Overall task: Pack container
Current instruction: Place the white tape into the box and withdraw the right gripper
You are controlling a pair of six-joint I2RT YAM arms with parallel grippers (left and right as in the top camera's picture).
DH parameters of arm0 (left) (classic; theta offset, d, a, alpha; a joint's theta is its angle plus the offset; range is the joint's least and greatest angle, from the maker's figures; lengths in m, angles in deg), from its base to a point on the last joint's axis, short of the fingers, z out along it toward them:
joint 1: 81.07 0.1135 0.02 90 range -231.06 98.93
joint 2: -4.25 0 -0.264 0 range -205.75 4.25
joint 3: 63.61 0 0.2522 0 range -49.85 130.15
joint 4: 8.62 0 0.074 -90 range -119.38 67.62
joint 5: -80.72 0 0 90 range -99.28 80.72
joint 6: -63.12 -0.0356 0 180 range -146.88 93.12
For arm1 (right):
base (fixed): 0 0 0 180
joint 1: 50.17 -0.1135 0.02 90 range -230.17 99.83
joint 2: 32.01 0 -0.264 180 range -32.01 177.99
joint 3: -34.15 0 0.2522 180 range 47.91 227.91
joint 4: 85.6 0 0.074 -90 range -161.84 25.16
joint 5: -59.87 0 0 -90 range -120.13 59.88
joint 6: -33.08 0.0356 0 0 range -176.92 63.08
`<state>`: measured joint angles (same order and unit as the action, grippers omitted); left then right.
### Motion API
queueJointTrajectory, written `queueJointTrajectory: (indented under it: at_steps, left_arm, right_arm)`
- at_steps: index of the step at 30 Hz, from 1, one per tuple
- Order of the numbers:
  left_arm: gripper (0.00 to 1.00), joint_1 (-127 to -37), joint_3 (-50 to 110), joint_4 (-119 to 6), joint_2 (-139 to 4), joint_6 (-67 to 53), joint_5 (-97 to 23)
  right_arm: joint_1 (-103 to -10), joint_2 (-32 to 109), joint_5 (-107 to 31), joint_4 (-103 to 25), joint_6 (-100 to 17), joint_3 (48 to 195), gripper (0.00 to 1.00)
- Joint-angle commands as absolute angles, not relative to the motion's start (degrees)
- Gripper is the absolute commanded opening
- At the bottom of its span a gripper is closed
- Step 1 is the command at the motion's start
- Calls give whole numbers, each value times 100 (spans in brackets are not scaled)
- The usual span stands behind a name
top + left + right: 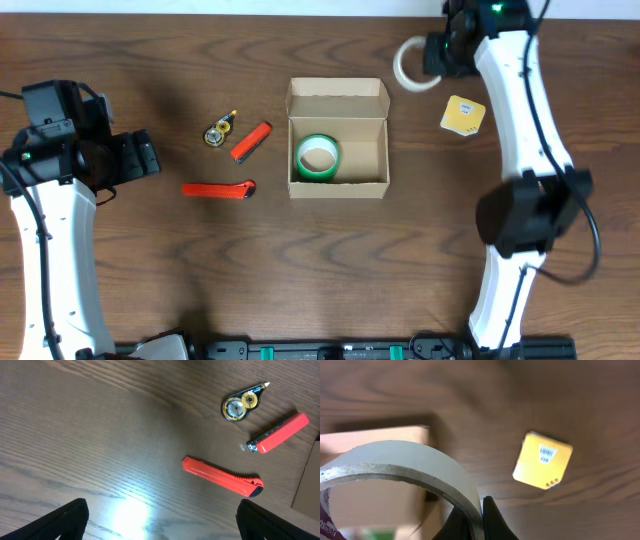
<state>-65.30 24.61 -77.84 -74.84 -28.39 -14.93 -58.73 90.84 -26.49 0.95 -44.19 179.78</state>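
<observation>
The container (338,140), a brown cardboard box with its flap lid open at the back, sits mid-table with a green tape roll (318,157) inside. My right gripper (432,55) is shut on the wall of a white tape roll (410,65) (410,467), held above the table just right of the box's back corner. In the right wrist view the box (385,475) lies under the roll. My left gripper (162,525) hangs open over bare table at the far left, holding nothing.
Left of the box lie an orange utility knife (218,189) (222,476), a red lighter-like tool (251,142) (279,433) and a correction tape dispenser (218,131) (242,403). A yellow sticky note pad (461,115) (542,460) lies right of the box.
</observation>
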Motion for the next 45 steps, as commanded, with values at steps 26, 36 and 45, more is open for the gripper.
queueJointTrajectory:
  at_steps: [26,36,45]
  left_arm:
    - [95,-6492,2531,-7788,-7514,-2815,-1522]
    - [95,-6492,2531,-7797,-7514,-2818,-1509]
    - [95,-6492,2531,-7782,-7514,-2818,-1509]
  right_arm:
    - [-8247,9799,-2585,-60,-6281,16997,1]
    - [-8321,10459,-2629,-112,-6228,16997,1]
    - [-8349,10446,-2627,-86,-6193,17008,33]
